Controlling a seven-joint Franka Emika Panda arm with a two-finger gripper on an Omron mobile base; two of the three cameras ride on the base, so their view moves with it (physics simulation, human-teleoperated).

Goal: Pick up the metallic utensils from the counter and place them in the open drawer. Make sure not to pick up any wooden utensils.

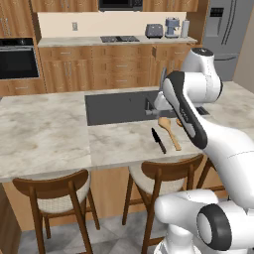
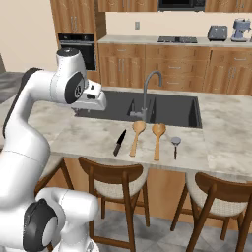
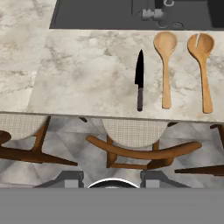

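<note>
the gripper (image 3: pixel 112 180) is up high, above the stools and the near edge of the counter (image 3: pixel 87 74). its two dark finger tips peek up at the bottom of the hand view, with a gap between them and nothing in it, but i cannot tell how wide the jaws stand. a wooden stool (image 3: pixel 140 146) sits right under the gripper.

past the stool, the black knife (image 3: pixel 139 81) lies flat on the counter. it is well ahead of the jaws and a bit to the right, with its point toward the sink (image 3: pixel 96 15) and its handle near the counter edge. just beside it lie two wooden spoons (image 3: pixel 166 65), side by side, bowls toward the sink. in the right base view a small dark utensil with a round head (image 2: pixel 175 146) lies past the spoons. the grey tap (image 2: pixel 149 91) stands behind them.
</note>
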